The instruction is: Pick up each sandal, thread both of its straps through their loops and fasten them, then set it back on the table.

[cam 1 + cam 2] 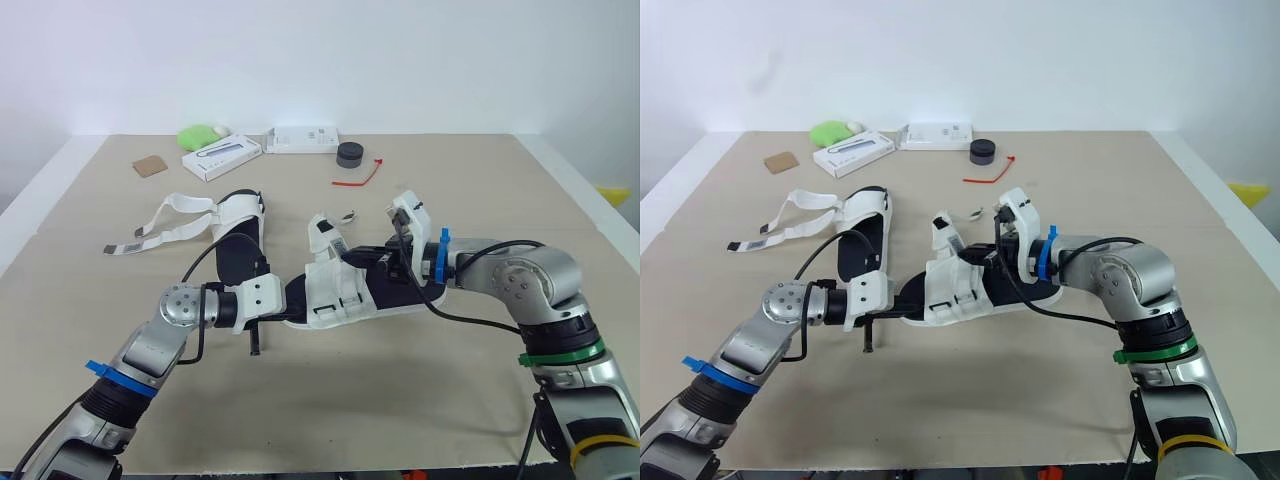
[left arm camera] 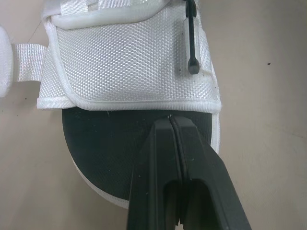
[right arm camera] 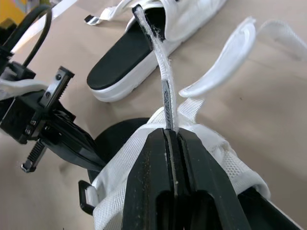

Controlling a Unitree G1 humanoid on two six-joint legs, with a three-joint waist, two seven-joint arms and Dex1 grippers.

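Note:
A white sandal with a black sole (image 1: 345, 292) lies between both grippers at the middle of the table. My left gripper (image 1: 298, 298) is shut on nothing, its fingertips on top of the toe part of the sole (image 2: 120, 143), just below the white mesh upper (image 2: 129, 62). My right gripper (image 3: 171, 132) is shut on one of its white straps (image 3: 162, 72), which stands up edge-on from the fingertips. A second strap (image 3: 230, 52) curls free beside it. The other sandal (image 1: 235, 235) lies on the table behind my left arm, its straps (image 1: 165, 228) spread open to the left.
Along the back of the table lie a brown card (image 1: 150, 166), a green object (image 1: 200, 135), a white box (image 1: 222, 157), a white device (image 1: 305, 138), a black round object (image 1: 350, 153) and a red tie (image 1: 360, 177). The table's front edge (image 1: 320, 465) is near.

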